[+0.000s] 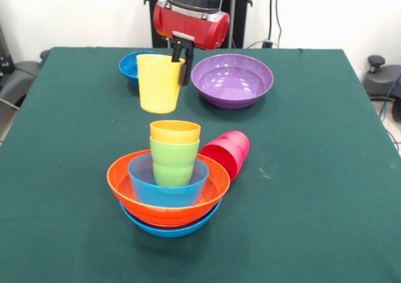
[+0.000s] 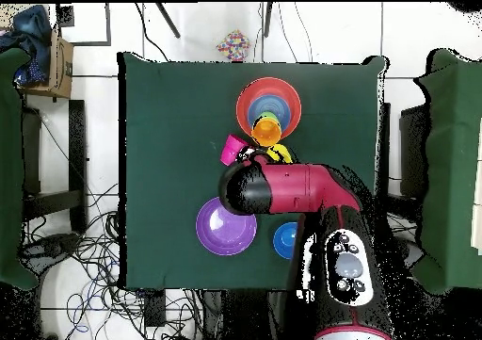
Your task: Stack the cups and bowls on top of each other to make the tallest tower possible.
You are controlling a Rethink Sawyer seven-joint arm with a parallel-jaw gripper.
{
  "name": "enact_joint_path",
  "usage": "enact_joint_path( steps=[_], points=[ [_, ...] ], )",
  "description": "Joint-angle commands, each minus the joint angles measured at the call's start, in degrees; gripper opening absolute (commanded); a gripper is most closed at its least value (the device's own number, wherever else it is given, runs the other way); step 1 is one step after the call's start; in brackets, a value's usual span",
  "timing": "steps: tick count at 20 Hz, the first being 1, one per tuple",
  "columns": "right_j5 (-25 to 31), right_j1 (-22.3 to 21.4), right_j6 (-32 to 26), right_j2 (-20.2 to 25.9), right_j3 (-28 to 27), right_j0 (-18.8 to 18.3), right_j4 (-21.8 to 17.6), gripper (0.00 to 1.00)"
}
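The black gripper is clamped over the rim of a glossy yellow plastic cup, holding it upright in the air above the green table. In the front view, the tower of nested bowls, topped by a light-green cup and an orange cup, sits at 6 o'clock from it. The job now appears to be centring the held cup over the orange rim and lowering it straight. The tipped magenta-pink cup lies at the tower's 2 o'clock, seemingly touching it, so approach from above. The large purple bowl and small blue bowl stand well apart.
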Motion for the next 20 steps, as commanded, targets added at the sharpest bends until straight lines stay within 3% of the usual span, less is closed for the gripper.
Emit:
enact_joint_path(
  steps=[1, 5, 20],
  points=[
    [-3.0, 2.7, 7.0, 0.6, -2.9, 0.3, 2.4, 0.00],
    [-4.7, 2.8, 7.5, -0.7, -2.8, 1.4, 2.5, 0.00],
    [-2.5, 5.5, 10.4, -7.4, -8.1, 9.8, 7.0, 0.00]
  ],
)
